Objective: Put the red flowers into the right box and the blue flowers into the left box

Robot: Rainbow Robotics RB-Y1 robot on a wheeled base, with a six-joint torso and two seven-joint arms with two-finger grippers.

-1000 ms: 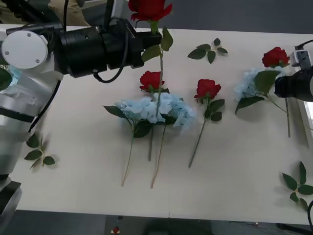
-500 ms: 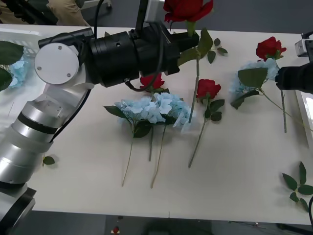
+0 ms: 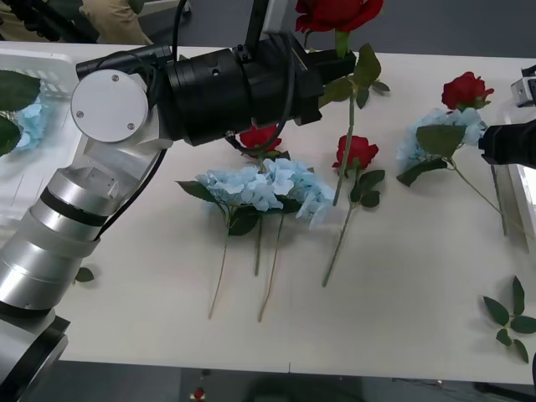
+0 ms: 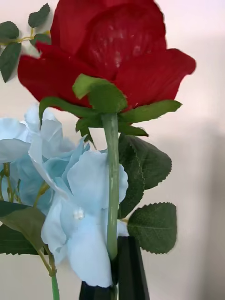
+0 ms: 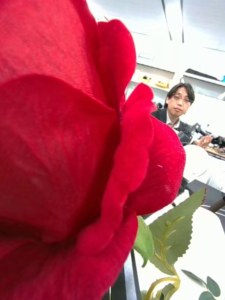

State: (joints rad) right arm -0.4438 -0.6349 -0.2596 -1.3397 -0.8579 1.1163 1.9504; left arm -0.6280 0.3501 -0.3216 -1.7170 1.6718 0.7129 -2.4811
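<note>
Right wrist cam: red rose (image 4: 110, 51) close up, bloom over an upright green stem (image 4: 111, 187). Stem base sits against the black fingers (image 4: 129, 269) of the right end effector (image 4: 115, 276). Pale blue flower cluster (image 4: 70, 197) just beside the stem, touching it. Loose leaf sprig (image 4: 21, 33) on the pale counter (image 4: 197, 164) behind.

Flat off-white table (image 3: 402, 285). Mid-table: cluster of pale blue fabric hydrangeas (image 3: 264, 188), two deep-red roses (image 3: 355, 152) among them, stems toward near edge. Loose green leaf sprigs (image 3: 512, 318) at near right corner; ribbed translucent white box (image 3: 33, 63) at far left corner
</note>
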